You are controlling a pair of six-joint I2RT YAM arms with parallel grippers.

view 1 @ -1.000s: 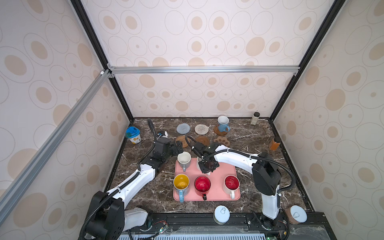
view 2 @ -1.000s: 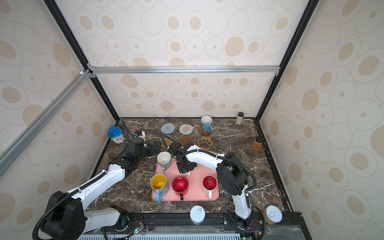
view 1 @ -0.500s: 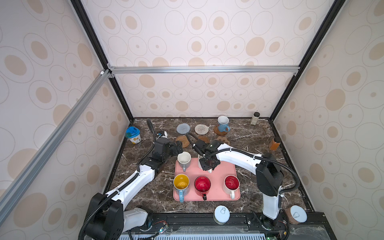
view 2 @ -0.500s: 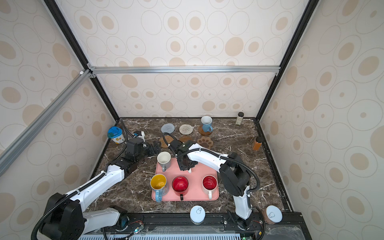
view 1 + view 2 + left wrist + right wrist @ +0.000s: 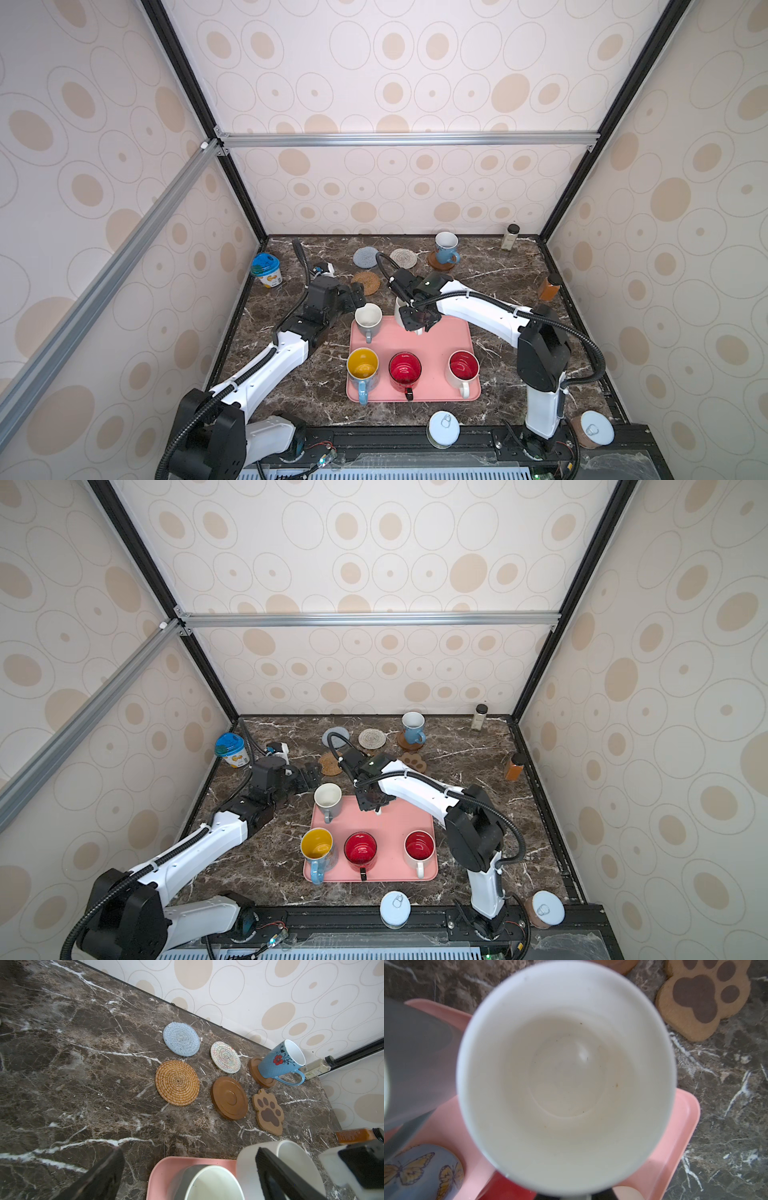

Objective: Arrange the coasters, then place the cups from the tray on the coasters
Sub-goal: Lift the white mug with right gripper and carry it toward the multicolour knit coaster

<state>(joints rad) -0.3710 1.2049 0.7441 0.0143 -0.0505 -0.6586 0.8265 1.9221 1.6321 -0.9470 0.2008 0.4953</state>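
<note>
Coasters lie in two rows of three toward the back of the tabletop (image 5: 494, 270). The far row holds the grey-blue knit coaster (image 5: 181, 1039), the cream woven coaster (image 5: 225, 1057) and the far wooden disc (image 5: 255, 1068). The near row holds the rattan coaster (image 5: 177, 1082), the near wooden disc (image 5: 229, 1098) and the paw coaster (image 5: 268, 1111). None of them touch. We see the light blue mug (image 5: 278, 1061) standing upright on the far wooden disc.

Nearer the arms' bases sits the pink tray (image 5: 440, 345). The grey mug (image 5: 368, 320) stands at its far left corner. The blue-and-yellow mug (image 5: 363, 368), the red mug (image 5: 405, 370) and the red-lined white mug (image 5: 462, 368) stand along its near edge.

Our right tool (image 5: 417, 323) is clamped tight on the white mug (image 5: 566, 1076) at the tray's far edge. Its wrist view looks straight down into the empty mug. The base is clear of the tray.

Our left tool (image 5: 356, 297) has its jaws spread wide with nothing in them. It hovers just off the tray's far left corner, between the grey mug and the rattan coaster.
</note>
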